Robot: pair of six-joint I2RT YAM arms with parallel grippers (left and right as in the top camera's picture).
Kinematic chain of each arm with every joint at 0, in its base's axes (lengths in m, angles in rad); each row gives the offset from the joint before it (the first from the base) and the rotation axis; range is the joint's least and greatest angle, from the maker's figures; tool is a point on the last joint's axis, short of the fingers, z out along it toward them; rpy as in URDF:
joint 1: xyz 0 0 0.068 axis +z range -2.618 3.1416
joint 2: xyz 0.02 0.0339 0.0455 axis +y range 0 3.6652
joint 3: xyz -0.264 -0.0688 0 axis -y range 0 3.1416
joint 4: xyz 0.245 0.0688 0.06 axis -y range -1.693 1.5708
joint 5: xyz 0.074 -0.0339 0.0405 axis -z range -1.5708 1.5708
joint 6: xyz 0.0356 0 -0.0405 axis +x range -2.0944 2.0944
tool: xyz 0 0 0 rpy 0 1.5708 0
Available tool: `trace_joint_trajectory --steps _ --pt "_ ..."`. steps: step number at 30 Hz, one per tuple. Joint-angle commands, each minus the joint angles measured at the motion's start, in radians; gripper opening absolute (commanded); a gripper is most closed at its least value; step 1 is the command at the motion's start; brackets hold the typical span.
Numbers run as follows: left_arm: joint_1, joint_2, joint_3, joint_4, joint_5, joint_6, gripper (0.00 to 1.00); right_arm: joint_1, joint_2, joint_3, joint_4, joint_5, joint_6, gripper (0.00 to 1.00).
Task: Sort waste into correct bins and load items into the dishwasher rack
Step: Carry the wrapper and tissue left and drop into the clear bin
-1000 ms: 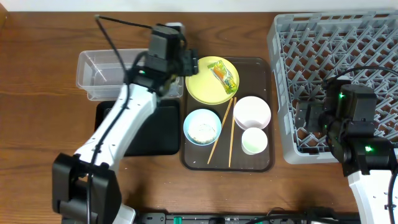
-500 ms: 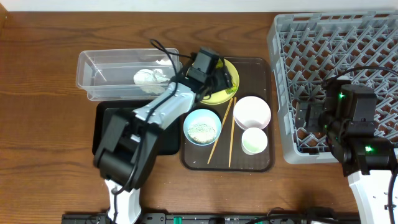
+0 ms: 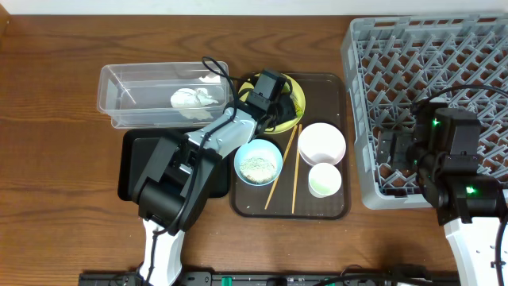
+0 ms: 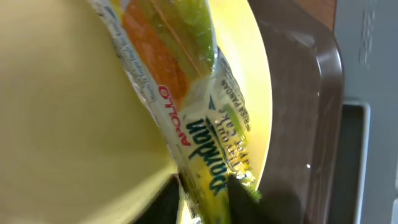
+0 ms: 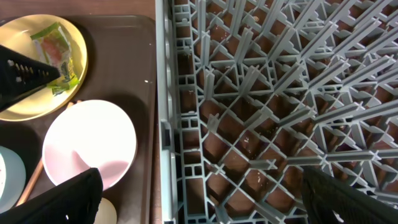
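A green-and-orange snack wrapper (image 4: 186, 112) lies on the yellow plate (image 4: 62, 124) at the back of the brown serving tray (image 3: 337, 95). My left gripper (image 4: 202, 193) (image 3: 274, 99) is down on the plate, its two dark fingers pressed against either side of the wrapper's near end. Crumpled white paper (image 3: 194, 98) sits in the clear tub (image 3: 119, 91). The black tray (image 3: 131, 171) lies in front of the tub. My right gripper (image 5: 202, 193) hangs wide open over the left edge of the grey dishwasher rack (image 3: 444, 63), holding nothing.
On the brown tray are a light blue bowl (image 3: 258, 161) with rice, a white bowl (image 3: 321, 143), a small white cup (image 3: 325, 179) and two chopsticks (image 3: 297, 171). The left arm reaches across the black tray and the tub's right end.
The left arm swung from over the clear tub to the yellow plate, leaving the crumpled paper in the tub. Its fingers closed on the wrapper. The right arm stayed still.
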Motion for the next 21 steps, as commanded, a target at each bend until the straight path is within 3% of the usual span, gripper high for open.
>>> trace_joint_trajectory --steps 1,5,14,21 --pt "0.000 0.015 0.001 0.000 -0.003 0.005 0.09 0.014 -0.003 0.023 -0.006 -0.005 -0.006 0.99" --pt "0.006 0.002 0.001 -0.028 -0.003 0.027 0.06 0.014 -0.003 0.023 -0.006 -0.005 -0.006 0.99" --pt "0.079 -0.213 0.001 -0.143 -0.024 0.254 0.06 0.014 -0.003 0.023 -0.006 -0.005 -0.006 0.99" --pt "0.236 -0.414 0.001 -0.340 -0.167 0.263 0.06 0.014 -0.003 0.023 -0.006 -0.005 -0.006 0.99"
